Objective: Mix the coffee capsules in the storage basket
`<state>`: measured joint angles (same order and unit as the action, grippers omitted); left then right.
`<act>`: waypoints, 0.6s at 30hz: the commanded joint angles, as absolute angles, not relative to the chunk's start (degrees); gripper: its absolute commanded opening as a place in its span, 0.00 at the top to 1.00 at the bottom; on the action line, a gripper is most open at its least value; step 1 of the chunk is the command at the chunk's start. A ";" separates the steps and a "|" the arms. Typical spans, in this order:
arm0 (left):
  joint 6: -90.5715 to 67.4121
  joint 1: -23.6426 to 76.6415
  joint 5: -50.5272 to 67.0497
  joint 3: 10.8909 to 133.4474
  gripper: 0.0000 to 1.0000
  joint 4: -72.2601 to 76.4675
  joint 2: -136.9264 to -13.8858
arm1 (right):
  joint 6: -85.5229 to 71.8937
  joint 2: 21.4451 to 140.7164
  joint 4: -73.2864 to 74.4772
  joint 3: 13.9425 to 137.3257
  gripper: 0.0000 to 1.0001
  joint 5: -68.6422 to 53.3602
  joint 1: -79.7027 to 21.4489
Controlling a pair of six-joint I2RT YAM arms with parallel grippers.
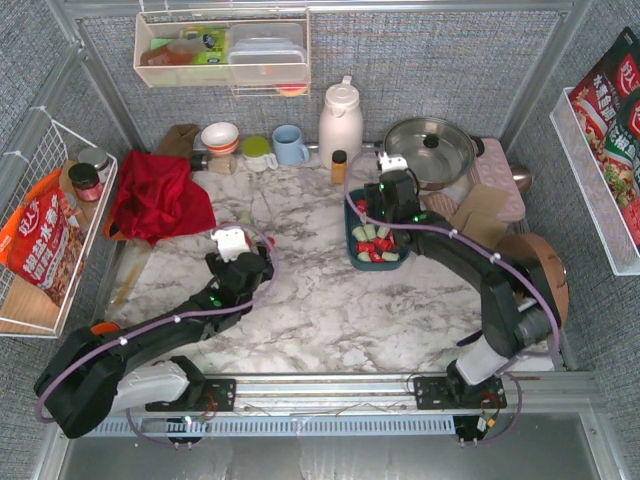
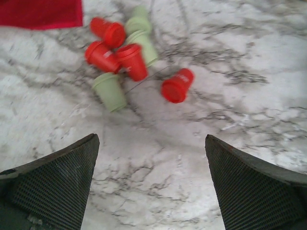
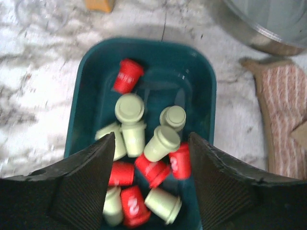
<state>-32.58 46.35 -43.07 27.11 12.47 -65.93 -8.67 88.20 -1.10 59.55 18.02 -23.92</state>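
The storage basket (image 3: 211, 86) sits right of centre on the counter (image 1: 320, 300). In it, red and mint green coffee capsules (image 3: 132, 110) lie jumbled on their sides. The right end effector (image 3: 152, 136) hangs over its far end, fingers partly spread and gripping nothing we can see. From above, that arm covers the upper part of the basket.

Close around the basket we find a lidded steel pot (image 1: 430, 150) just behind it, a small amber bottle (image 1: 339, 165) to its upper left and a pink striped cloth (image 3: 283, 120) to its right.

Left of centre, the left end effector (image 2: 151, 139) is spread wide and empty. Ahead of it, loose capsules (image 2: 124, 57) lie in a small cluster on the bare stone. A crumpled red cloth (image 1: 155, 195) lies just beyond them towards the upper left.

Along the back stand a white thermos jug (image 1: 340, 120), a blue mug (image 1: 290, 145) and a small bowl (image 1: 220, 135).

The counter is white marble with grey veins. Grey textured walls close it in. A clear shelf bin (image 1: 220, 45) hangs at the top. A white wire basket (image 1: 30, 200) with a snack bag is on the left wall, and a white rack (image 1: 610, 130) of packets is on the right.
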 commanded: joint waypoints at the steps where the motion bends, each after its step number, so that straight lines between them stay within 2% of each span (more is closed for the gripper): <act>1: -39.92 41.29 -40.49 26.73 0.01 4.67 -65.05 | -7.18 95.29 -1.83 67.56 0.30 15.24 -21.24; 4: -39.59 36.75 -36.49 27.07 0.01 4.34 -65.70 | -7.17 97.11 3.07 71.04 0.25 12.34 -20.95; 9: -36.78 30.03 -29.67 28.31 0.01 5.76 -69.05 | -9.81 91.41 2.00 65.89 0.25 7.21 -21.29; 14: -35.09 26.10 -24.31 29.97 0.20 9.64 -74.18 | -11.27 86.25 1.72 60.85 0.25 3.87 -21.58; 18: -34.47 24.62 -23.46 32.05 0.26 11.73 -78.60 | -11.81 84.29 1.50 59.60 0.25 2.17 -21.66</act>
<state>-35.99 25.65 -26.52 30.30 7.73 -75.83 -10.46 85.71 2.42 60.18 5.23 -21.50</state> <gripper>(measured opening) 0.766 0.752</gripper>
